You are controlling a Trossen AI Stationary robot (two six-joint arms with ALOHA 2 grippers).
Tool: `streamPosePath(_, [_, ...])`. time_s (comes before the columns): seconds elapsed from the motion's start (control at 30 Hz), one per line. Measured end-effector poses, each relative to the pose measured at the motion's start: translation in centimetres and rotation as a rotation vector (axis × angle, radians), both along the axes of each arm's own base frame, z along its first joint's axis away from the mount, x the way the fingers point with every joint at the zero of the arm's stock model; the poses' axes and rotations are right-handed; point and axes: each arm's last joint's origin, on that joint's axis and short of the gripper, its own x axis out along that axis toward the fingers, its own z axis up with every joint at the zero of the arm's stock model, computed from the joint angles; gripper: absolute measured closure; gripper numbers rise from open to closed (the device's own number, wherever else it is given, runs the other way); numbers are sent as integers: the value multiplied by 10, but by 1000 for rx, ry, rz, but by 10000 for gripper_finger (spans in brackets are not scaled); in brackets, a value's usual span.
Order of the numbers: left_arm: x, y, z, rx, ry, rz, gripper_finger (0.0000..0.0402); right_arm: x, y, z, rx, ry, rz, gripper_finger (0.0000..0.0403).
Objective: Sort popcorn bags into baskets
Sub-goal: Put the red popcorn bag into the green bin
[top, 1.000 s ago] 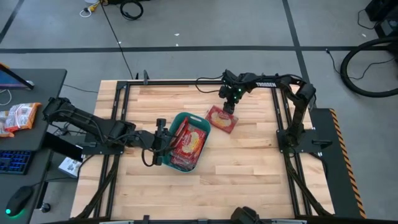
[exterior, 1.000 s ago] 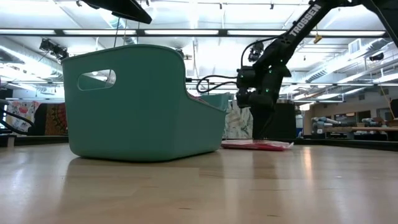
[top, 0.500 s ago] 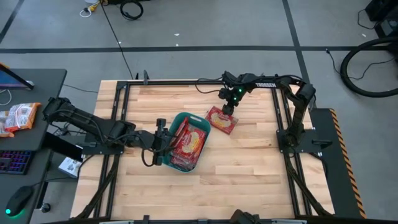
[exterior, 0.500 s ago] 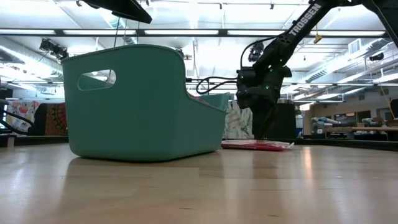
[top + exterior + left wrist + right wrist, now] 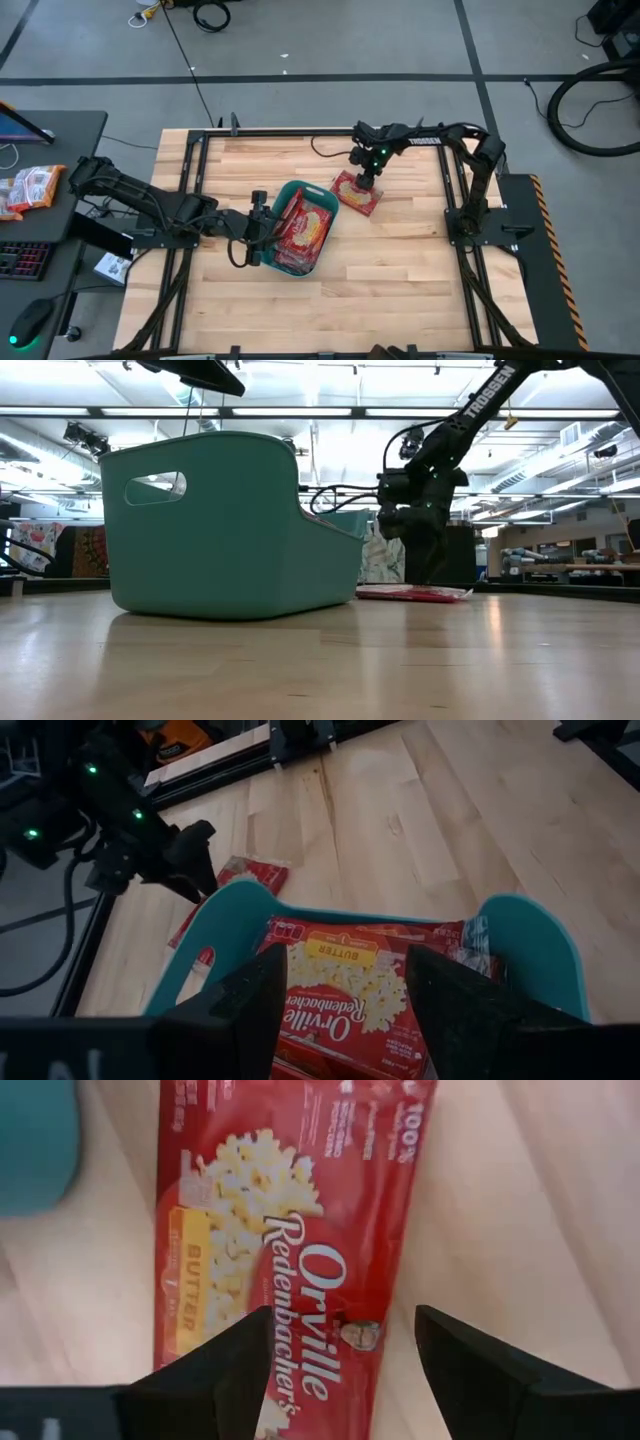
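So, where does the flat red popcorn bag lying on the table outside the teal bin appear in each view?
High view: flat red popcorn bag, right of the teal plastic bin.
Low view: thin red strip, right of the bin.
Left wrist view: beyond the bin's rim.
Right wrist view: fills the centre.
Shared landmark: the bin.

A: What lies beyond the wooden surface [image 5: 390, 260]?
B: A dark desk [image 5: 60, 150] with snack packets [image 5: 28, 188], keyboard [image 5: 18, 260], mouse [image 5: 28, 322]; cables [image 5: 590, 90] cross the grey floor [image 5: 330, 40].
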Motion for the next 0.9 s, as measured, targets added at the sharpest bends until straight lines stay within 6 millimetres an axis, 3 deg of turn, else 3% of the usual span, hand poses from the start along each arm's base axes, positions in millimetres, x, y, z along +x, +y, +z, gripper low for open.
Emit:
streamPosePath(0.3, [0,0,0,0,-2,0,194,0,7,-10,-57,17,-26,181])
streamPosePath(0.7, [0,0,0,0,-1,0,194,-1,9,-15,-100,39,-9,347])
streamPosePath(0.9, [0,0,0,0,-1,0,194,-3,9,-1,-96,93,17,385])
